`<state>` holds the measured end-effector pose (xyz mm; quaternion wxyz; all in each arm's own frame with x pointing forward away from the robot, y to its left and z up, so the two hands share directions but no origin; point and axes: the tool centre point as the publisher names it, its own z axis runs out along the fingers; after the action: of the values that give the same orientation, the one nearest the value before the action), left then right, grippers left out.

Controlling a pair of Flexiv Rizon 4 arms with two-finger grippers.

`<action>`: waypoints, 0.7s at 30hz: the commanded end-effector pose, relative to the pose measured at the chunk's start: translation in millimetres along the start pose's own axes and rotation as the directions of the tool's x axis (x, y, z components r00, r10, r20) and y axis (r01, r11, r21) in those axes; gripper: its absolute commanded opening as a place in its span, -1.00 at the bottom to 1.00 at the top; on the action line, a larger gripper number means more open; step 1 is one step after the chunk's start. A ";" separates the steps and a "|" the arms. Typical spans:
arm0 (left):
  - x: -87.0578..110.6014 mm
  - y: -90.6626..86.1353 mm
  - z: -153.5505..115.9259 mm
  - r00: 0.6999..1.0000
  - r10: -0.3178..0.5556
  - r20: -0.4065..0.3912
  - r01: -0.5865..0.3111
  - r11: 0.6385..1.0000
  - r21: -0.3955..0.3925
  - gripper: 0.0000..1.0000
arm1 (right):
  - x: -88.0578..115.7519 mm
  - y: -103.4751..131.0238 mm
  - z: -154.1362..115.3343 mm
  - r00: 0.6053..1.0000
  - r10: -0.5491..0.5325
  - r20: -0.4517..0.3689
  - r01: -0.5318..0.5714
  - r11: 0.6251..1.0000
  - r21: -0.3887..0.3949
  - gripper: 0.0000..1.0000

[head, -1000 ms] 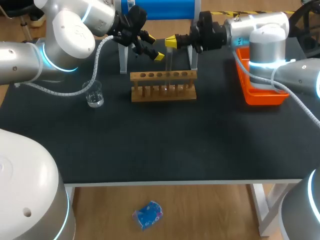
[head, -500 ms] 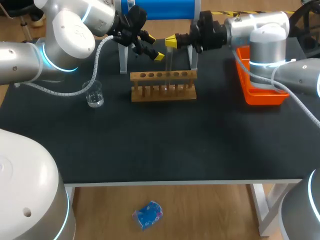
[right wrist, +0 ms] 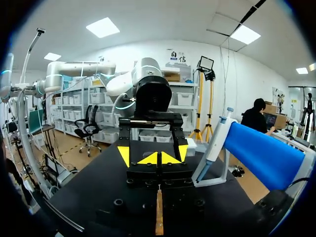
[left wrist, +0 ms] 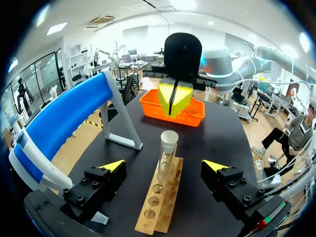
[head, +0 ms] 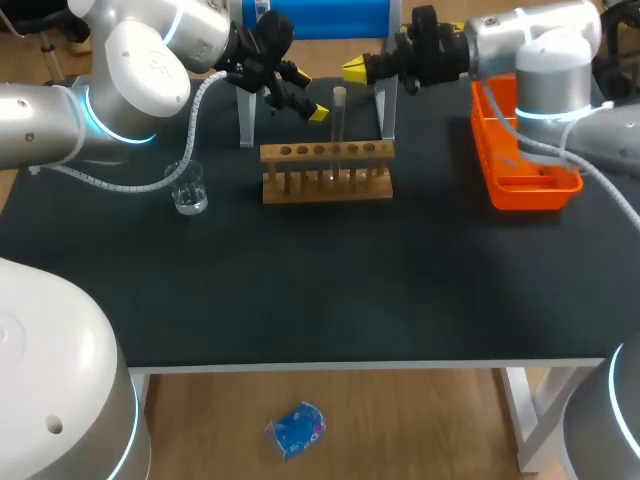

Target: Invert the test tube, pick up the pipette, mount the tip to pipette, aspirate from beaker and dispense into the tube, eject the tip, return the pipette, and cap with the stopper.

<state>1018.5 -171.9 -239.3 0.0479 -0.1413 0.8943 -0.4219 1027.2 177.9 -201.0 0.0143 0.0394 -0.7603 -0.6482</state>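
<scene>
Left gripper (head: 308, 94): its fingers stood wide apart with nothing gripped. It hung over the back of the table on the left side of the rack, its yellow tips pointing toward the tube.
Left gripper, from its own wrist: the test tube (left wrist: 167, 154) rose ahead in the gap between the two fingertips (left wrist: 112, 166) and touched neither.
Right gripper (head: 355, 70): its yellow tips sat pressed close together, only a thin dark slit showing between them in the left wrist view, and nothing was held. It hung near the tube's mouth, higher and toward the right, apart from the glass.
Facing: the two grippers pointed at each other across the tube. In the right wrist view the left gripper's spread tips stood just ahead.
Test tube: it stood upright in the wooden rack (head: 327, 185) with its stoppered mouth up. Three empty holes lay between it and the rack end nearest the left gripper.
Beaker (head: 188, 190): clear glass, on the table left of the rack, well apart from both grippers.
Orange tray (head: 530, 190): at the table's right side, below the right arm.
Blue stand (head: 320, 15): on grey legs at the table's back edge, behind the rack.
Table (head: 300, 290): a dark surface.
</scene>
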 end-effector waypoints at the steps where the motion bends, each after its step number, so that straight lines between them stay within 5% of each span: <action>1: -0.4 -0.9 -0.5 1.000 -0.001 -0.002 0.001 1.000 -0.005 1.00 | 23.1 15.1 -25.7 0.999 -0.009 0.044 0.004 0.993 0.119 -0.91; 3: -0.4 -0.9 -0.5 1.000 -0.001 -0.002 0.001 1.000 -0.005 1.00 | 29.7 13.8 -35.5 0.999 -0.015 0.037 0.008 0.984 0.175 1.00; 8: -0.4 -0.9 -0.5 1.000 -0.001 -0.002 0.001 1.000 -0.005 1.00 | 41.5 1.9 -58.4 0.997 -0.010 0.071 -0.010 0.958 0.285 1.00; 21: -0.4 -0.9 -0.5 1.000 -0.001 -0.002 0.001 1.000 -0.005 1.00 | 44.3 -41.5 -103.2 0.987 -0.036 0.155 -0.012 0.955 0.298 1.00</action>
<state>1018.6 -171.9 -239.3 0.0479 -0.1412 0.8943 -0.4219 997.3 70.2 -220.3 -0.0434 -0.0010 -0.8507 -0.5239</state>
